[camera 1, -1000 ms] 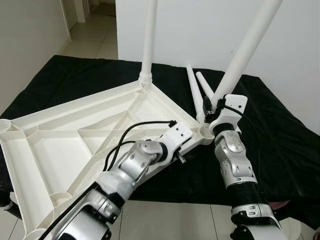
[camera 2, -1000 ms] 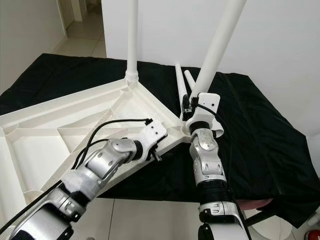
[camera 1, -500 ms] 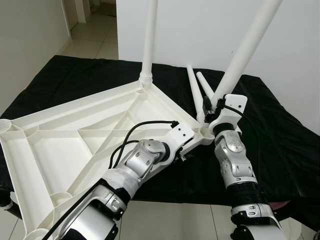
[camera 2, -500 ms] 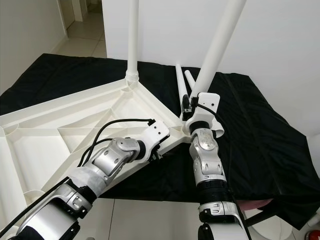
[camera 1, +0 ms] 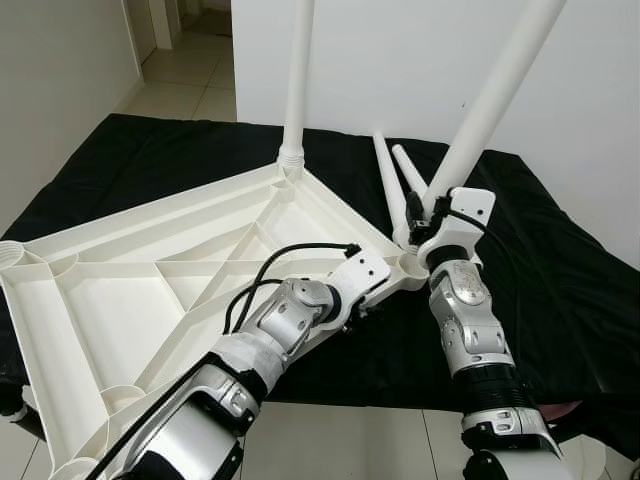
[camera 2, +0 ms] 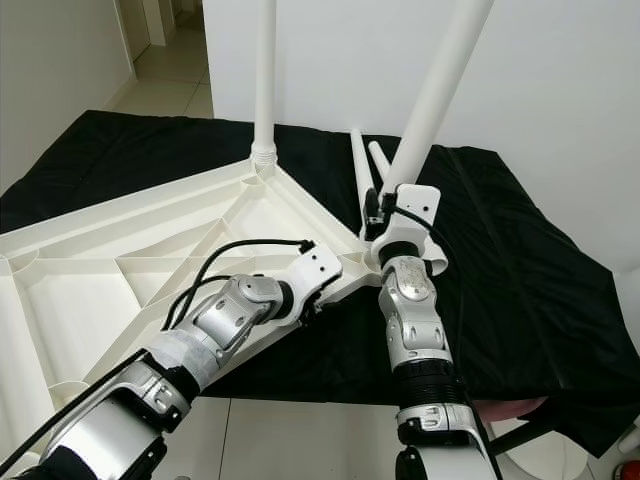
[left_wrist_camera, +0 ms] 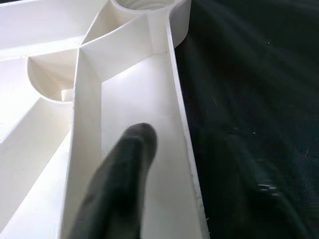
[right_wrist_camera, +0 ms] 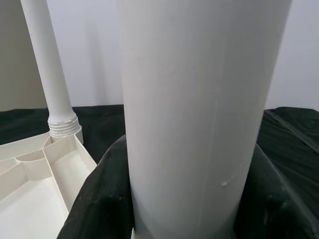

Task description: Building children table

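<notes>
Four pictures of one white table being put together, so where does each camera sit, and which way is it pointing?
Left eye view: on the head, looking down at the upturned tabletop; both silver arms show.
Right eye view: beside it, same scene; right gripper around the slanted leg.
Left wrist view: along the left gripper, whose fingers straddle the tabletop's rim.
Right wrist view: along its fingers, clasping that leg.
Shared: the upright leg stands in both eye views too.

Silver jointed arms, white wrists, black cables
</notes>
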